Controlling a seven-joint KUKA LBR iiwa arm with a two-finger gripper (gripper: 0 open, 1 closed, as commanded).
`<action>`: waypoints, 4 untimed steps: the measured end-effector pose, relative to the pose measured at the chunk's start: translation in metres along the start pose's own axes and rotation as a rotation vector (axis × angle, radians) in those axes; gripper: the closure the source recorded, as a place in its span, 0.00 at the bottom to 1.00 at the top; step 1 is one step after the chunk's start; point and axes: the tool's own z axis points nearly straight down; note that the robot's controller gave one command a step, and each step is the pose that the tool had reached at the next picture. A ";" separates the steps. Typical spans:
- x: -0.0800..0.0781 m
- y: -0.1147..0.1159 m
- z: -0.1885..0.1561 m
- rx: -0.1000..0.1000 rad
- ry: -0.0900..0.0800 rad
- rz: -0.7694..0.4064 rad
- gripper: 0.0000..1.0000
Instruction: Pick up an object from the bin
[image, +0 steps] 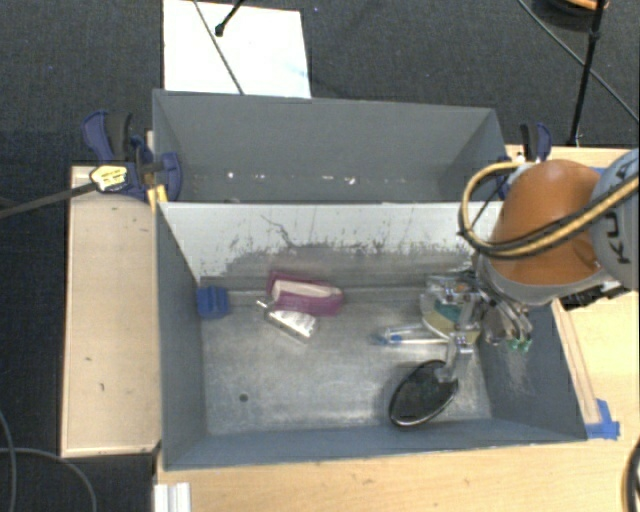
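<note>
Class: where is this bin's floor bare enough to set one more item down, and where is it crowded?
The bin floor is bare at front left, bordered by the silvery packet and the black oval object. Crowded: the right side, where the gripper hangs over the black oval object, and the back row of blue block and purple box.

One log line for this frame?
gripper: right side of bin, at upper end of black oval object | grasp: cannot tell | nearby: clear blue-tipped tube
</note>
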 end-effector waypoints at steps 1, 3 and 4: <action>0.035 0.009 0.081 -0.004 0.013 -0.418 0.00; 0.022 -0.004 0.080 -0.002 -0.001 -1.141 1.00; 0.012 -0.011 -0.052 0.003 -0.006 -1.143 1.00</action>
